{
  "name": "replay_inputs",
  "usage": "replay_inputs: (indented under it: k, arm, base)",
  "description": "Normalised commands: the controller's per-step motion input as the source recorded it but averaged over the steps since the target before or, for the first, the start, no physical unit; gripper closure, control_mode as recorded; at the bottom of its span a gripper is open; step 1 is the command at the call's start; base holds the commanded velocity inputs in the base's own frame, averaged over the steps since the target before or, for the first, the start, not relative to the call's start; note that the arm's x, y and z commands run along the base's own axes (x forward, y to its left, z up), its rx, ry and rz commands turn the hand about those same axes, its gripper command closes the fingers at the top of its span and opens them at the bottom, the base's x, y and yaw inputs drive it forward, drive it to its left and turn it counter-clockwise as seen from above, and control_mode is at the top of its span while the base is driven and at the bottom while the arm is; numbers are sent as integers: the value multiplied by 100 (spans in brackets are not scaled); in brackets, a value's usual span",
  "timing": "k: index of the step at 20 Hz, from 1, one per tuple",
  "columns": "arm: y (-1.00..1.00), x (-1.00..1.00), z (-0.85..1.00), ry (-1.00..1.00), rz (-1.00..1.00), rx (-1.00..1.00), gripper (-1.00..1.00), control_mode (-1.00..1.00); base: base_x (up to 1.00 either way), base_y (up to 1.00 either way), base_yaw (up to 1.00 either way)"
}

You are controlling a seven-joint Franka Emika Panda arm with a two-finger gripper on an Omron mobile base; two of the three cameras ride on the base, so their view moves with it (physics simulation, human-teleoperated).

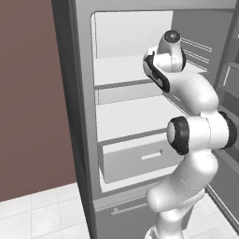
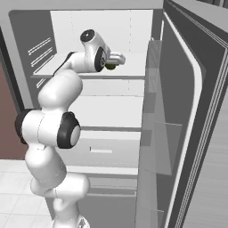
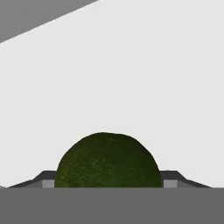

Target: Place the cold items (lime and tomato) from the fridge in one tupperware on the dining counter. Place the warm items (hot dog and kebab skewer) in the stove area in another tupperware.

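A dark green lime point(image 3: 107, 162) sits on the white upper shelf point(image 1: 116, 70) of the open fridge. In the hand view it lies right between my two dark fingertips point(image 3: 48, 183), which press against its left and right sides. From the right base view my gripper point(image 2: 116, 60) reaches into the top compartment, with the lime point(image 2: 109, 67) a small dark spot under the hand. The tomato, hot dog, kebab skewer and tupperware are out of view.
The fridge door point(image 2: 178, 133) stands open at the right, close beside my arm. A lower shelf point(image 1: 126, 119) and a drawer point(image 1: 140, 158) lie below. A brown wall point(image 1: 28, 93) borders the fridge on the left.
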Motion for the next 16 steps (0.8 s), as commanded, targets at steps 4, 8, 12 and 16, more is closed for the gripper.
replay_inputs:
  k: [4,8,12,16]
  arm:
    - [0,-91,-13,-36,-15,6,100,-100]
    - [0,-100,0,-79,-14,10,100,-100]
    - [0,-100,25,-49,-5,3,100,-100]
    - [0,-100,28,-2,0,0,100,-100]
  base:
    - [0,0,0]
    - [0,0,0]
    - [0,0,0]
    - [0,0,0]
